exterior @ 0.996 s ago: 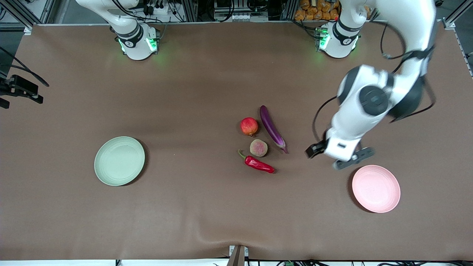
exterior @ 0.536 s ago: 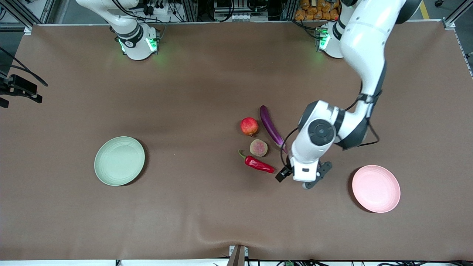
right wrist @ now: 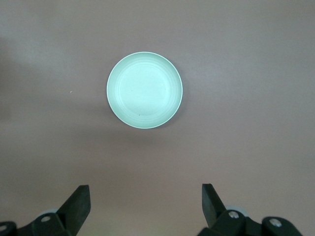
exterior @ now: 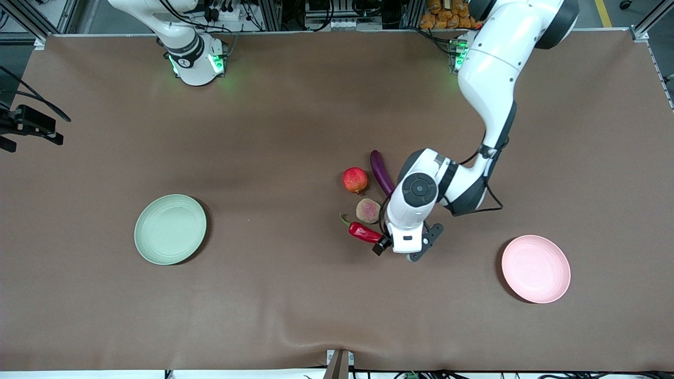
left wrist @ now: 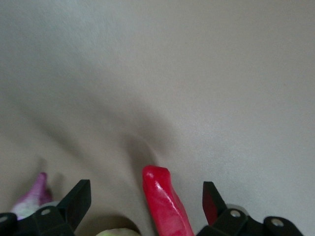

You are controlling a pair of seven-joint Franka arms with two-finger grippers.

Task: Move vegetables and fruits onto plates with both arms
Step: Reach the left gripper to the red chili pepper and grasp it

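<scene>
Jaws of left gripper (left wrist: 146, 204) straddle chili pepper's (left wrist: 165, 201) tip, spread.

Glossy chili pepper (left wrist: 165, 201) (matte plates (exterior: 170, 229))

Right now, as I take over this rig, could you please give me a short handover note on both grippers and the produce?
Left gripper: jaws open, low over the red chili pepper, straddling its tip; nothing gripped.
Right gripper: jaws open, empty, waiting high at the left edge of the table.
Pomegranate, peach and eggplant sit clustered mid-table beside the chili.
Green plate and pink plate hold nothing.
Done: nothing transferred.
Left: all four items to the plates.
</scene>
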